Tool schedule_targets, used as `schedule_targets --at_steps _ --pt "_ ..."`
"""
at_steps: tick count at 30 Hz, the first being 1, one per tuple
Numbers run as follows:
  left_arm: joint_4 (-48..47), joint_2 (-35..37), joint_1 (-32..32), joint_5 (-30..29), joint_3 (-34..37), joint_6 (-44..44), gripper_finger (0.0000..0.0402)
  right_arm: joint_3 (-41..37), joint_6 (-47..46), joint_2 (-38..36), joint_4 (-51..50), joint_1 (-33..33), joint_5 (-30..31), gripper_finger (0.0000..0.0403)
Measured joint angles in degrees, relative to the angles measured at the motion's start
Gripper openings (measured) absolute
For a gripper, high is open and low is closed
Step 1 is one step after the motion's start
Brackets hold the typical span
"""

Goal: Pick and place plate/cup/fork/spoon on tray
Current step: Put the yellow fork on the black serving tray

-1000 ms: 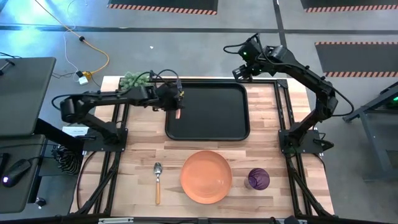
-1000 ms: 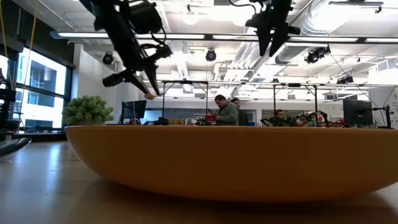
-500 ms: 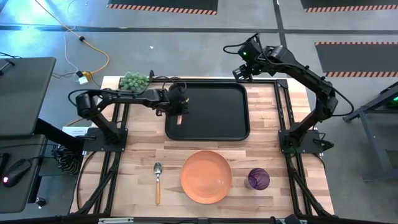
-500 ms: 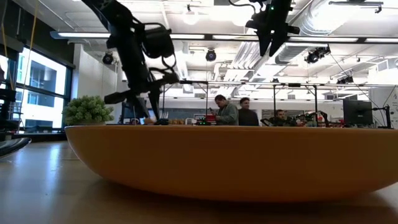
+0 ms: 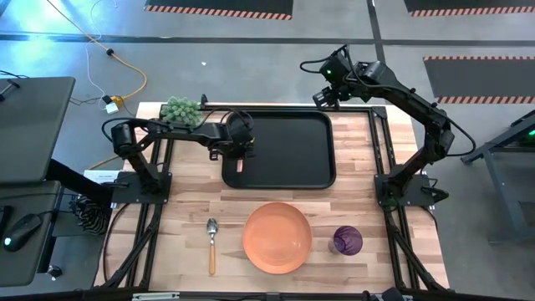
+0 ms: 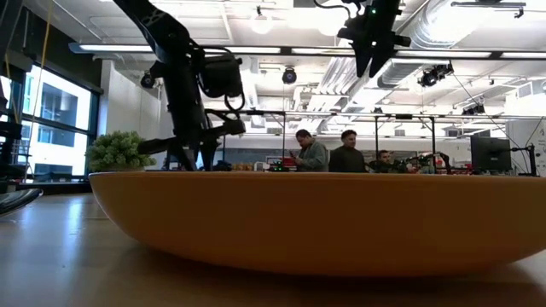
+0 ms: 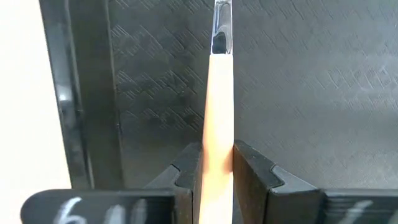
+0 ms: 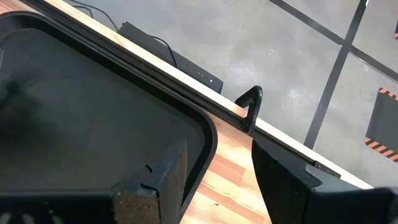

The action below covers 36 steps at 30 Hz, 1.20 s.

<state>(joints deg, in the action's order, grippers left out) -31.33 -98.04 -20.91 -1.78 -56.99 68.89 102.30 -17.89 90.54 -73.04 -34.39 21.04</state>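
Note:
The black tray [image 5: 288,150] lies at the far middle of the table. My left gripper [image 5: 239,155] is low over the tray's left part, shut on the fork [image 7: 219,112], a light wooden handle with a metal end. The spoon [image 5: 211,243], the orange plate [image 5: 277,237] and the purple cup [image 5: 347,241] rest on the wood near the front edge. The plate [image 6: 316,222] fills the low view. My right gripper [image 8: 217,180] hangs open and high over the tray's far right corner [image 8: 205,134]. My left gripper pinches the fork's wooden handle [image 7: 219,146] between its two fingers. The fingers slant steeply down from above, and the handle lies crosswise to them. The metal end [image 7: 221,28] points toward the tray's far edge; whether it touches the floor, I cannot tell.
A green plant [image 5: 180,109] stands at the table's far left corner. A black clamp [image 8: 250,102] sits on the table's far edge by the tray. Bare wood lies between tray and plate. People [image 6: 311,153] stand in the room behind.
My left gripper has come down toward the tray floor and a little toward the near edge, tipping to point more steeply down. The fork has stayed in its fingers and sunk with it.

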Motion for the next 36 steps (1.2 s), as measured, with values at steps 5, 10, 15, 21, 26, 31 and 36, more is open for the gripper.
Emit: schedule_targets --at_steps 5,10,15,21,26,31,36 --pt "-2.71 0.01 -0.13 -0.39 0.00 0.91 0.0056 -0.02 0.44 0.00 0.00 0.00 0.00 0.0174" --pt "-2.24 0.01 -0.09 -0.54 -0.02 0.98 0.0056 -0.02 1.07 0.00 0.10 0.00 0.02 0.0174" --pt "-1.94 -0.30 -0.07 -1.37 -0.02 0.05 0.0056 -0.02 1.46 0.00 0.76 0.00 0.02 0.0174" --pt "-1.78 -2.23 -0.07 -1.32 0.00 0.02 0.0056 -0.03 1.46 0.00 0.91 -0.01 0.00 0.0174" --pt "-1.59 -2.51 -0.07 -1.27 0.00 0.02 0.0056 -0.04 1.46 0.00 0.92 -0.01 0.00 0.0174" --pt "-1.79 -2.51 -0.09 -1.27 0.00 -0.06 0.0072 -0.04 1.46 0.00 0.91 -0.01 0.00 0.0174" --pt "-1.75 -2.51 -0.09 -1.22 0.00 -0.09 0.0096 -0.04 1.46 0.00 0.92 0.00 0.00 0.0174"
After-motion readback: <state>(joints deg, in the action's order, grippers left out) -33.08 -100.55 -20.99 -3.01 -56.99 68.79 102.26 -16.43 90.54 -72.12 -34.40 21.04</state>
